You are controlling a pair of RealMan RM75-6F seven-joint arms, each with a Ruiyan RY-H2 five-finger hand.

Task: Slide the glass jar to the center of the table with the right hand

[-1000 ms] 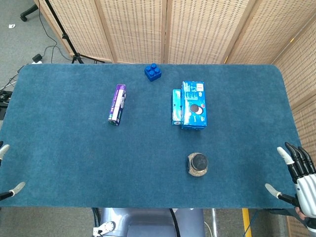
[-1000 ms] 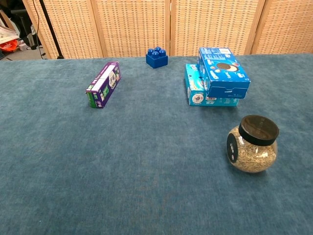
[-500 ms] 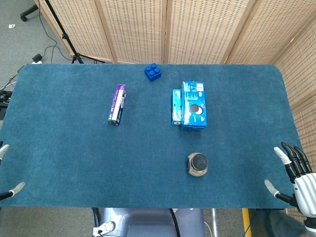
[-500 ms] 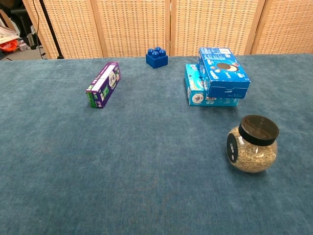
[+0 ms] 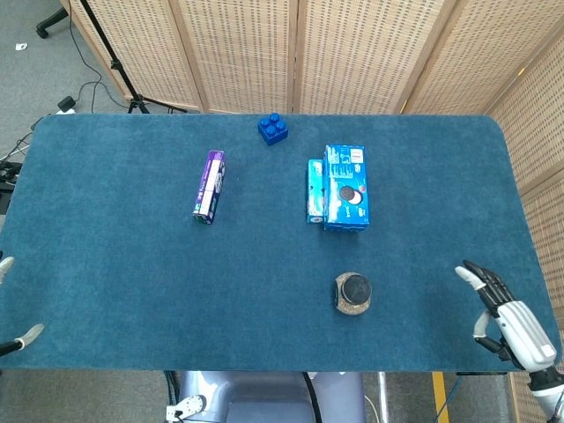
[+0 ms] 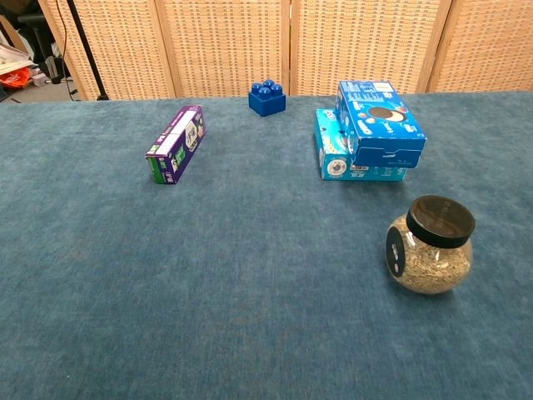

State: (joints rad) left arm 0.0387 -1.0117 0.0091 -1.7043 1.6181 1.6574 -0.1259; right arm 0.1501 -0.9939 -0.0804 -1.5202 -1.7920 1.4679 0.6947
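Note:
The glass jar (image 5: 352,293) (image 6: 430,246) with a black lid and seed-like contents stands upright on the blue table (image 5: 132,264), near the front edge and right of centre. My right hand (image 5: 504,319) hovers at the front right corner, well to the right of the jar, half open and holding nothing. Only the fingertips (image 5: 26,335) of my left hand show at the front left edge in the head view, apart and empty. The chest view shows neither hand.
Two stacked blue cookie boxes (image 5: 339,189) (image 6: 366,129) lie just behind the jar. A purple box (image 5: 209,185) (image 6: 176,143) lies left of centre and a blue toy brick (image 5: 273,129) (image 6: 266,97) sits at the back. Wicker screens stand behind the table.
My right hand has turned and moved inward over the table's front right corner, toward the jar. The jar and the left hand have not moved.

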